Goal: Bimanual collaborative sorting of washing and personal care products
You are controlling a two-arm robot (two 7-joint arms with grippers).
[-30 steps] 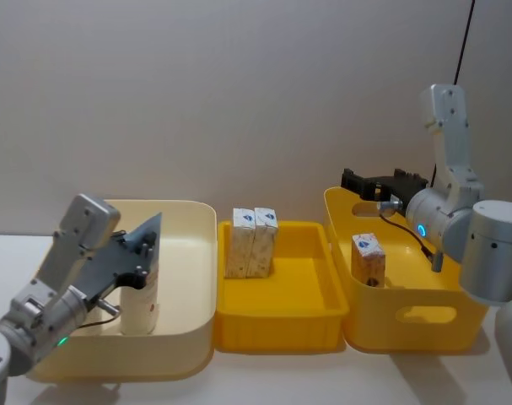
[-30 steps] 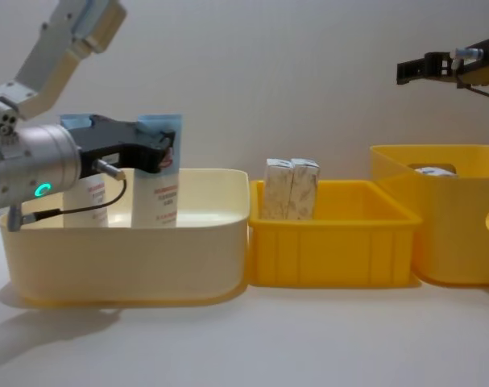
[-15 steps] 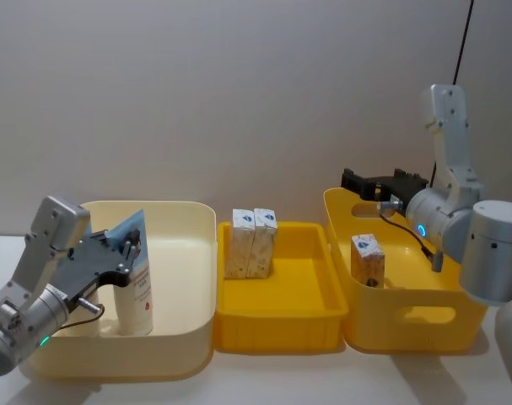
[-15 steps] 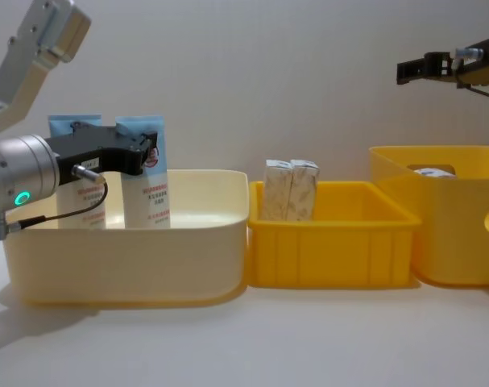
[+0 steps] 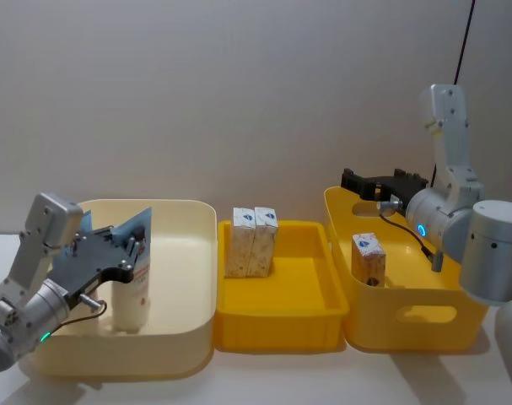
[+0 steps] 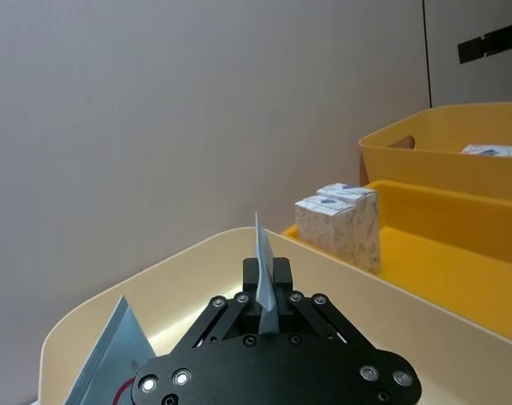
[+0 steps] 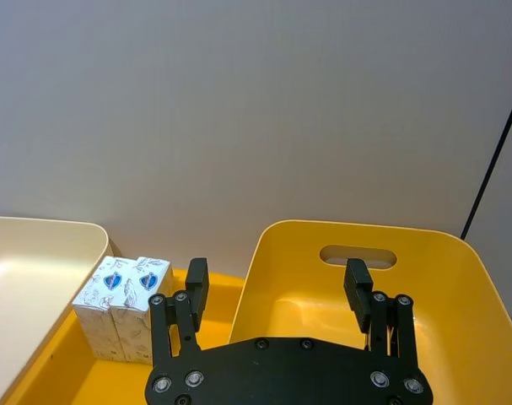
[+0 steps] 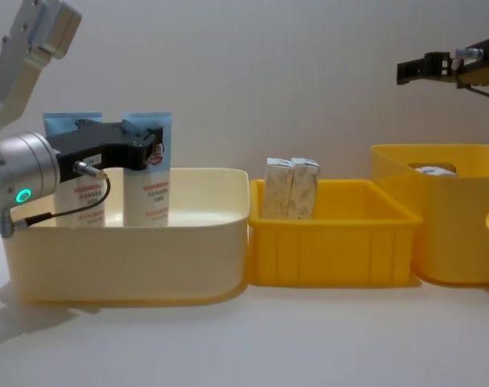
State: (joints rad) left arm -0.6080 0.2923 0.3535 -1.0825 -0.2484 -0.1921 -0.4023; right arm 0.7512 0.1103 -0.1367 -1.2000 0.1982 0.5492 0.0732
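My left gripper (image 8: 141,145) is shut on the crimped top of a pale-blue-and-white squeeze tube (image 8: 147,181), which stands upright inside the cream bin (image 8: 188,250). In the left wrist view the tube's edge (image 6: 263,274) sits between the closed fingers. A second tube (image 8: 76,173) stands just to the left of it in the same bin. Two white speckled boxes (image 5: 250,242) stand side by side in the middle yellow tray (image 5: 281,325). Another box (image 5: 368,257) stands in the right yellow bin (image 5: 407,316). My right gripper (image 5: 382,181) hovers open over that bin's back, holding nothing.
The three containers stand in a row, touching, on a pale table in front of a plain grey wall. A black cable (image 5: 464,38) runs down the wall behind the right arm. Bare table lies in front of the bins.
The left gripper has drawn back to the left, still holding the tube upright in the cream bin. The right arm has not moved.
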